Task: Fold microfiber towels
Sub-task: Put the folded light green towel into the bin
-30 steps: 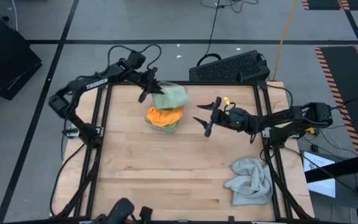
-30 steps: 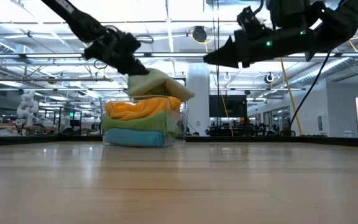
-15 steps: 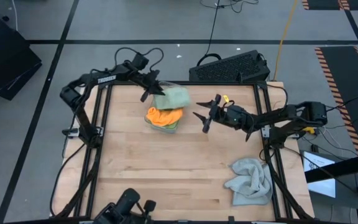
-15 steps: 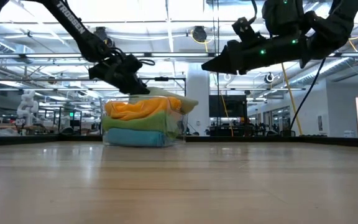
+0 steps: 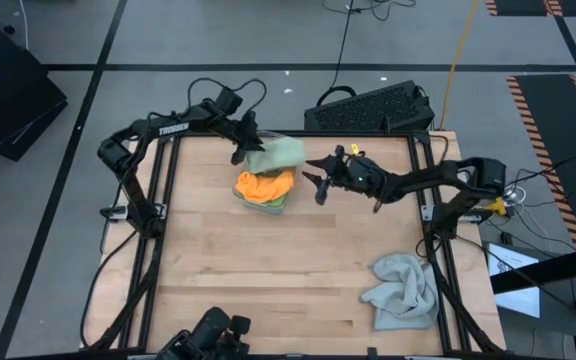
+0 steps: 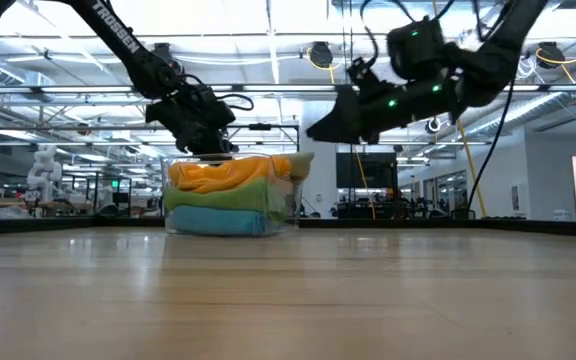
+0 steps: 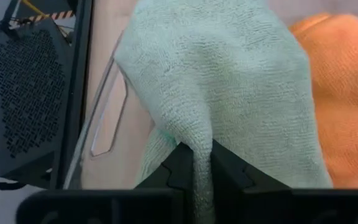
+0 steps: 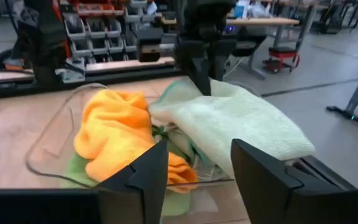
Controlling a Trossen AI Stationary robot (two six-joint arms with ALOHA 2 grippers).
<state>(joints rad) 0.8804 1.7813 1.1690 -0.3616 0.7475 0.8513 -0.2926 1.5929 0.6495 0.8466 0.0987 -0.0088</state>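
A clear bin (image 6: 283, 205) at the table's far middle holds a blue towel (image 6: 213, 220), a bright green towel (image 6: 218, 195) and an orange towel (image 5: 265, 186) stacked. A sage green towel (image 5: 280, 153) lies on top, with one end draped over the bin's rim (image 8: 278, 146). My left gripper (image 5: 251, 148) is shut on it. My right gripper (image 5: 313, 181) hangs open just right of the bin and points at it, touching nothing. A light grey towel (image 5: 403, 290) lies crumpled on the table's near right. My left gripper pinches a raised fold of the sage green towel (image 7: 202, 146) between its two fingers, at the towel's end toward the table's left. The fingers (image 8: 199, 68) slant down from the far left. The towel rests slack over the bin's far part, beyond the orange towel (image 7: 340, 93).
A black perforated box (image 5: 373, 108) stands just beyond the table's far edge. Black frame rails (image 5: 158, 210) run along the table's left and right sides. Bare wood (image 5: 268, 270) stretches from the bin to the near edge.
My left gripper has gone down toward the bin with the sage green towel. The towel hung above the stack before and now lies lower, over the bin's far part. My right gripper has moved toward the table's left edge, closer to the bin.
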